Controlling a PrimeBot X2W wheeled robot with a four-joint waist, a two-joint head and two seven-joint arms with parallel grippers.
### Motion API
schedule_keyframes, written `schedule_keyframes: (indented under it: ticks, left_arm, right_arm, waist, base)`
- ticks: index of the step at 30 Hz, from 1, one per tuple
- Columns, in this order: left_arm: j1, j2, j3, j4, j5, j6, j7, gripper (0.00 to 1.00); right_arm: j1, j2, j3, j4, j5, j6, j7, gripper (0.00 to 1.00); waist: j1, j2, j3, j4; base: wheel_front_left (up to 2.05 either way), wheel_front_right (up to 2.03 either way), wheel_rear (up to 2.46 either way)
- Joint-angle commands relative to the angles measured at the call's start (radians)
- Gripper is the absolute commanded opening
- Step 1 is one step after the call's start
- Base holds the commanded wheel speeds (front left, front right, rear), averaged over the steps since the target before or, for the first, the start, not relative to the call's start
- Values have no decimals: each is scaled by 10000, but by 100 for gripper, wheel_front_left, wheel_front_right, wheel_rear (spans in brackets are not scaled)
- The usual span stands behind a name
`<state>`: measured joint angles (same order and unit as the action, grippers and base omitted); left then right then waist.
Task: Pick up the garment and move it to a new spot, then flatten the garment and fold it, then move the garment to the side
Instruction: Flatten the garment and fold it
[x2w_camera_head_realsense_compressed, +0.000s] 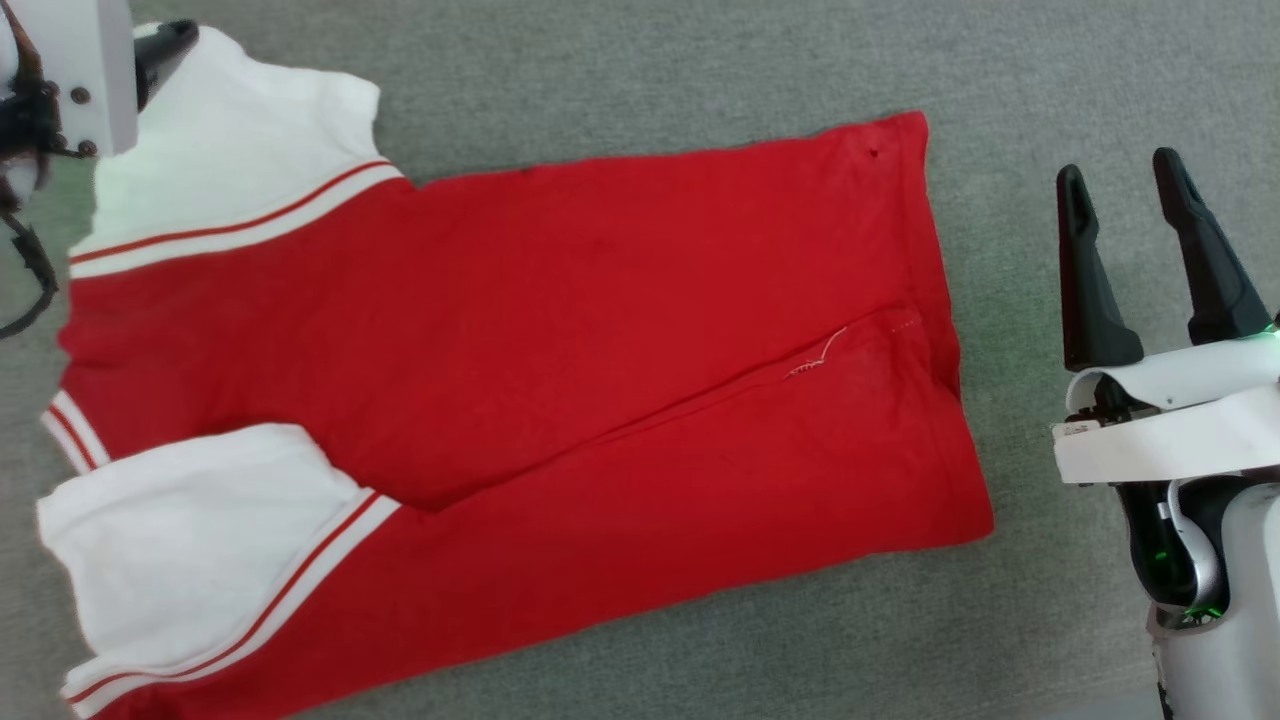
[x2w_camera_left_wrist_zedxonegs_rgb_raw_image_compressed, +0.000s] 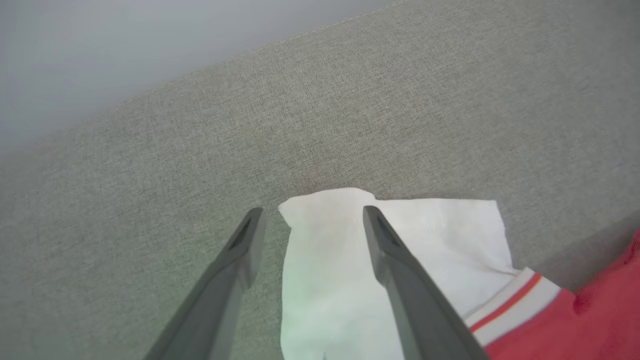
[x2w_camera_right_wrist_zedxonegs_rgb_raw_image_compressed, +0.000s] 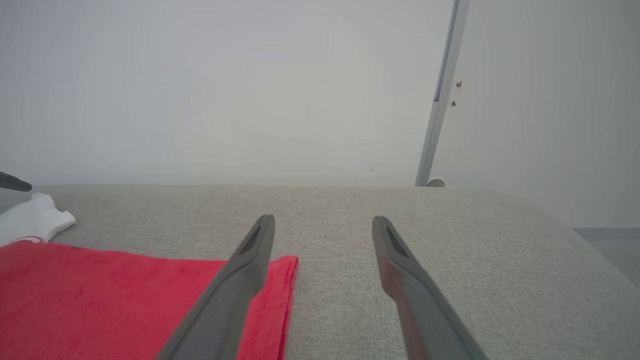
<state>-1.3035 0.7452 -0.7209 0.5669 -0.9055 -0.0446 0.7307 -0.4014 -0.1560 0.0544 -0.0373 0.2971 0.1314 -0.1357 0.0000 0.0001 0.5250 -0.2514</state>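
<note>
Left pincer (x2w_camera_left_wrist_zedxonegs_rgb_raw_image_compressed: 312, 210) stands spread and holds nothing. Its two dark fingers straddle the outer edge of one white sleeve (x2w_camera_left_wrist_zedxonegs_rgb_raw_image_compressed: 440, 235) of the garment (x2w_camera_head_realsense_compressed: 550, 330); whether the tips touch the cloth I cannot tell. Right pincer (x2w_camera_head_realsense_compressed: 1118, 165) is likewise spread and empty, poised over bare grey worktop (x2w_camera_head_realsense_compressed: 1050, 80) just past the red hem (x2w_camera_head_realsense_compressed: 945, 300) and apart from it.

Between the two pincers the garment lies flat, plain red side up. One long side is turned inward, so a flap edge runs slantwise across the body, and the second sleeve (x2w_camera_head_realsense_compressed: 190, 540) lies on the side of it nearer the robot.

It looks light, limp and soft, with no stiffness, so it would likely sag from any single pinch and let stacked layers slide apart. The best holds seem to be the corners: the sleeve and shoulder end for the left pincer, a hem corner for the right, pinching through every layer. Lifting should rumple it less than dragging, since the worktop's coarse weave probably grips cloth.

The body is matte red knit and the sleeves are plain white, each joined by a band of red-and-white striped trim (x2w_camera_head_realsense_compressed: 230, 230). A short pale line of loose stitching (x2w_camera_head_realsense_compressed: 815, 365) shows near the hem. Farther off, the padded worktop rounds down at its far edge before a pale wall (x2w_camera_right_wrist_zedxonegs_rgb_raw_image_compressed: 250, 90).
</note>
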Motion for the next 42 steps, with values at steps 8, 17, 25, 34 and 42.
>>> schedule_keyframes:
  ticks: [8, 17, 25, 34, 42]
  left_arm:
    - [-338, -44, -275, 827, 162, 151, 653, 100]
    - [172, -488, -403, 1768, -339, 359, 1499, 51]
    - [149, -613, -476, 1567, -396, 450, 1788, 0]
    - [-117, -906, -465, 1518, -458, 336, 1546, 0]
    - [-305, -1234, -493, 1671, -471, 192, 1286, 0]
  right_arm:
    - [-219, 129, 118, 228, 93, -16, -80, 100]
    - [-313, 178, 79, 394, 20, -16, -74, 100]
    - [-656, 274, 56, 364, 260, -16, 535, 100]
    - [-2423, 71, 534, 1746, 649, -16, 3013, 100]
    - [-3656, -159, 767, 3115, 816, -16, 5774, 100]
  waist:
    - [0, -1, 417, -355]
    - [0, -1, 514, -460]
    - [0, -1, 476, -307]
    - [0, -1, 484, 157]
    - [0, -1, 546, 594]
  base:
    - [0, 0, 0]
    - [0, 0, 0]
    - [0, 0, 0]
    - [0, 0, 0]
    - [0, 0, 0]
